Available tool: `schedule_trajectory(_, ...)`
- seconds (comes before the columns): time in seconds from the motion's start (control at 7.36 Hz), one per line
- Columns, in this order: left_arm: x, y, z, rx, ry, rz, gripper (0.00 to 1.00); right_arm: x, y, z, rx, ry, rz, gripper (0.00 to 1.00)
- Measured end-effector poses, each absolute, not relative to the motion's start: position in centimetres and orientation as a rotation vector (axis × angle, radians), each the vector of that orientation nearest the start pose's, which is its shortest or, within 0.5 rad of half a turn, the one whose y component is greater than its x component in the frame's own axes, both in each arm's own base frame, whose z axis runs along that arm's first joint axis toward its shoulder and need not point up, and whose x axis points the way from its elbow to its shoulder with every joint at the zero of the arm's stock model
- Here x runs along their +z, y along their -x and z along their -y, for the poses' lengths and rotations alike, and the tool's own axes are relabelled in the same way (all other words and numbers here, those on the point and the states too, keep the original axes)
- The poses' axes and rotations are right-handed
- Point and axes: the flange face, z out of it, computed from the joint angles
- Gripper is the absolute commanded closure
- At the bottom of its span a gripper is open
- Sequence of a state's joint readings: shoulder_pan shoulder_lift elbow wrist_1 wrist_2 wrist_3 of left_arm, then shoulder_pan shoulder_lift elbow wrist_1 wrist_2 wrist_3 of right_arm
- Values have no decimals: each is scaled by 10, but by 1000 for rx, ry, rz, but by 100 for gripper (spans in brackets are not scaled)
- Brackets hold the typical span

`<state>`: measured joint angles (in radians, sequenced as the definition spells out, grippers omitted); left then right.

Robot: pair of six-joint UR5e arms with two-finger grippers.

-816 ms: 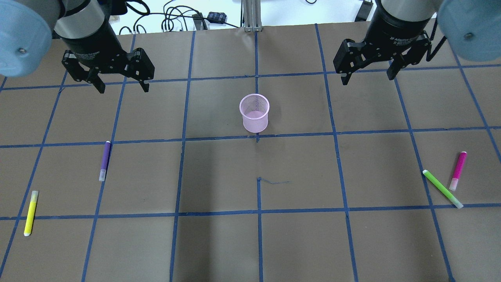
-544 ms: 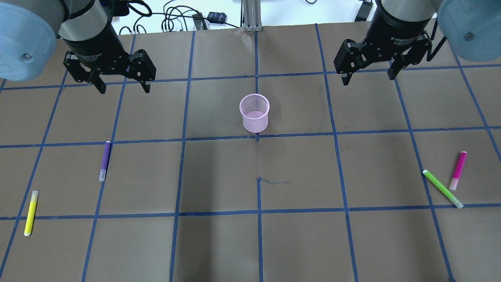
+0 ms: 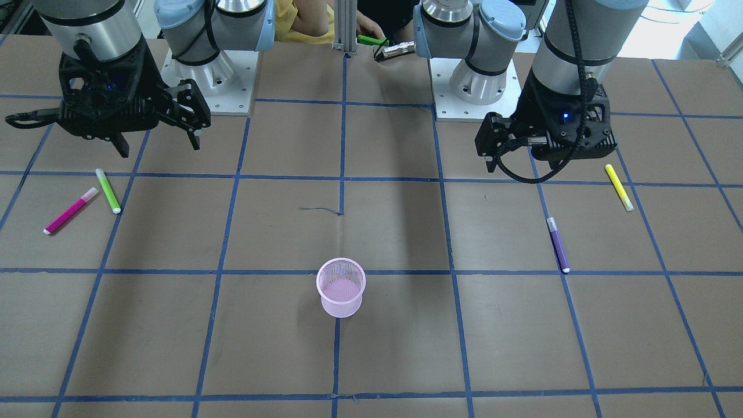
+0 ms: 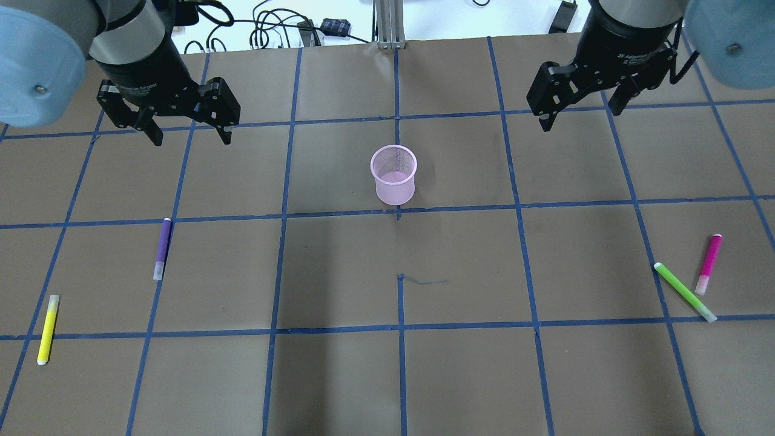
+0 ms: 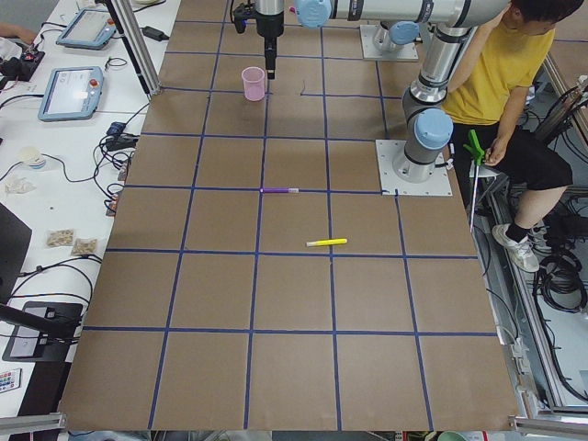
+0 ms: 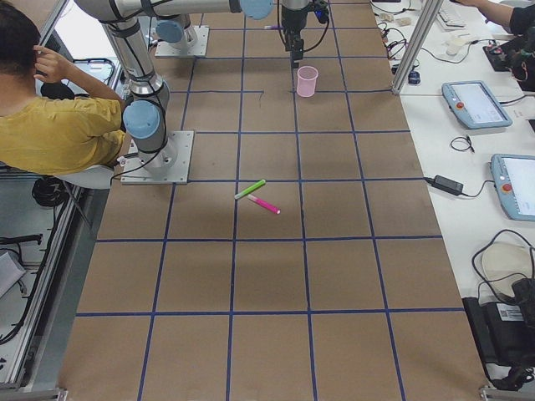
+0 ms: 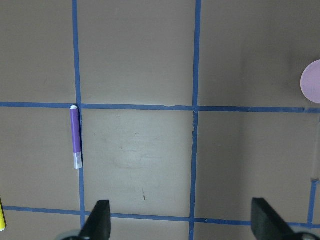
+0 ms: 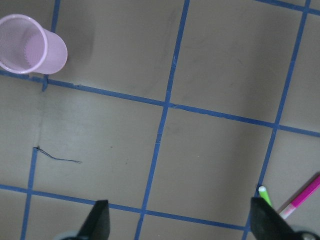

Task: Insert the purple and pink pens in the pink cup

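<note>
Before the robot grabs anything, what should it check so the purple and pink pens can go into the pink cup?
1. Is the pink mesh cup upright and empty? ok.
2. Is the purple pen with the clear cap lying alone, with nothing touching it? ok.
3. Is the pink pen with the clear cap clear of the green pen? ok, but they lie very close.
4. Is the left gripper open and empty? ok.
5. Is the right gripper open and empty? ok.

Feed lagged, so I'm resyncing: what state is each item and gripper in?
pink cup: upright, empty
purple pen: lying flat
green pen: lying flat
pink pen: lying flat beside green pen
yellow pen: lying flat
left gripper: open, empty
right gripper: open, empty
</note>
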<state>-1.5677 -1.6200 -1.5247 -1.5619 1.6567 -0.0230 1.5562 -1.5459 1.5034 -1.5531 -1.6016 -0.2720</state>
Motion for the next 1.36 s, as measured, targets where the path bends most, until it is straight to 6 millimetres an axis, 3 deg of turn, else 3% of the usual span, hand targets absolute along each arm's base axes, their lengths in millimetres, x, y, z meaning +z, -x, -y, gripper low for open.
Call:
schedule_trajectory(0.14,487,123,514,-9,41,-3055,0,503,-83,514,-6,560,-3125,0)
schedule_trajectory(0.41,488,122,514,-10,45,-3055,0,484,35,515,69,930,-3001,0)
schedule_trajectory(0.54,490,120,512,-15,49,-3055,0,464,87,509,70,1155,-2906,0)
schedule_trajectory(0.82,492,120,511,-20,53,-3055,0,404,166,500,1,1731,-2623,0)
schedule_trajectory(0.95,491,119,512,-19,54,-3057,0,373,199,490,-43,2027,-2399,0)
schedule_trajectory(1.09,491,119,512,-18,54,-3057,0,343,219,481,-108,2274,-2162,1)
schedule_trajectory(1.36,491,118,513,-17,54,-3057,0,284,230,474,-198,2636,-1698,11)
